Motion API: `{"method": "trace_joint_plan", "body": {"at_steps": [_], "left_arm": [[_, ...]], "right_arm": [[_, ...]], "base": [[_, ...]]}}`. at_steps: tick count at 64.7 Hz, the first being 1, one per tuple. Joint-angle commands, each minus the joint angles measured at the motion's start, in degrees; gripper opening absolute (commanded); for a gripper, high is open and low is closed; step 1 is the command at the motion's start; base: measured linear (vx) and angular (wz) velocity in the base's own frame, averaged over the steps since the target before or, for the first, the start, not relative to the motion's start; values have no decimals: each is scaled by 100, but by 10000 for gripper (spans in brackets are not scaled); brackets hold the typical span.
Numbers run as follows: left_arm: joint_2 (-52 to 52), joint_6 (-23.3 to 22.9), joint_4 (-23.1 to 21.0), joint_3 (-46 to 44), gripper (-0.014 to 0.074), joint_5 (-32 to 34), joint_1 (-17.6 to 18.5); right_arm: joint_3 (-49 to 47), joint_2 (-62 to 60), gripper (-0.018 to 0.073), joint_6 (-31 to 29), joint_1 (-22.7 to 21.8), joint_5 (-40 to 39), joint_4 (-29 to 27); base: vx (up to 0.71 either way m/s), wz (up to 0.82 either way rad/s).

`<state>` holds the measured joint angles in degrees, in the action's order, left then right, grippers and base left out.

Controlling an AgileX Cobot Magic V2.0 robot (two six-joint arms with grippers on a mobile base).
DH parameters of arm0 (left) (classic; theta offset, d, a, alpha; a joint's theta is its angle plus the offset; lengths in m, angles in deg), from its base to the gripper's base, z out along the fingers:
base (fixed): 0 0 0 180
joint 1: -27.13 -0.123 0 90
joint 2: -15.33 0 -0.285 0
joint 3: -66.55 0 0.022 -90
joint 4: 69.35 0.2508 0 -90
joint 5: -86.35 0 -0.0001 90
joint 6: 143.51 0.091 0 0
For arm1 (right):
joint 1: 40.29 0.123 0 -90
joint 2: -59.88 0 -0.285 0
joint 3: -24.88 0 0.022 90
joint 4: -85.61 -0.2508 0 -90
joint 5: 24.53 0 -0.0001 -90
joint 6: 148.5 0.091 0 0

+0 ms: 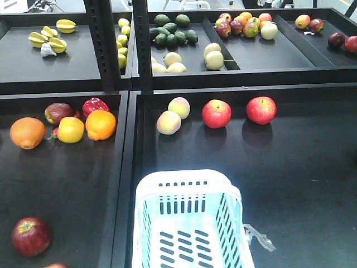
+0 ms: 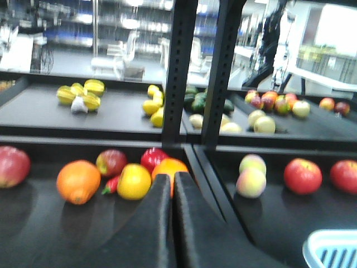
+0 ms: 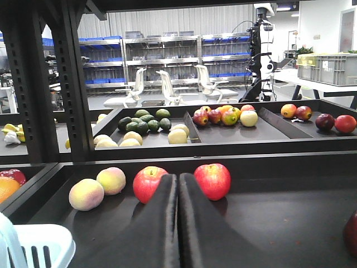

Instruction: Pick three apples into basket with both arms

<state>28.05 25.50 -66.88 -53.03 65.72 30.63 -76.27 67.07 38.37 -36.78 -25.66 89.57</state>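
Two red apples (image 1: 216,113) (image 1: 261,110) sit at the back of the right tray. A third, darker red apple (image 1: 30,236) lies at the front of the left tray. The pale blue-white basket (image 1: 187,176) stands empty at the near edge. Neither arm shows in the front view. In the left wrist view my left gripper (image 2: 171,177) is shut on nothing, in front of the orange pile. The right gripper (image 3: 178,177) is also shut and empty, its tips lined up between the two apples (image 3: 148,183) (image 3: 213,180) and short of them. The basket corner (image 3: 56,237) shows at lower left.
Two pale peaches (image 1: 168,122) lie left of the apples. Oranges (image 1: 27,132) (image 1: 100,124), a yellow fruit (image 1: 71,129) and a red pepper (image 1: 95,105) crowd the left tray. A raised divider (image 1: 125,178) splits the trays. Upright posts (image 1: 106,44) and a fruit-laden upper shelf stand behind.
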Motion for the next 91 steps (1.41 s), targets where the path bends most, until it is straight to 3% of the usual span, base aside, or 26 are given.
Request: {"method": "trace_joint_plan", "body": {"at_steps": [1,8,23,48,59,66,73,83,91], "left_arm": [[657,-5,-60,-881,-6,-548,-7],[1365,107,-60,-1670,-6,-1538,-7],[2498,1099,-152,-2798,-6,-2869,-7],[2662,1099,-201,-2838,36,-3192,-7],[2662,1099,-201,-2838,209,-3232,-7],[2662,1099,-201,-2838,395,-3225,-7],[2662,1384,-201,-2838,573,-3179,-7],[2694,2634,-290,-2838,700,-2595,-7],[2912,3824,-1142,-2843,702,-2328,-7]], "right_arm": [[81,-61,-9,-11,-1,-414,53],[81,-61,-9,-11,-1,-414,53],[81,-61,-9,-11,-1,-414,53],[81,-61,-9,-11,-1,-414,53],[81,-61,-9,-11,-1,-414,53],[81,-61,-9,-11,-1,-414,53],[81,-61,-9,-11,-1,-414,53],[81,-61,-9,-11,-1,-414,53],[81,-61,-9,-11,-1,-414,53]], "base": [[0,0],[0,0],[0,0],[0,0],[0,0],[0,0],[0,0],[0,0],[0,0]]}}
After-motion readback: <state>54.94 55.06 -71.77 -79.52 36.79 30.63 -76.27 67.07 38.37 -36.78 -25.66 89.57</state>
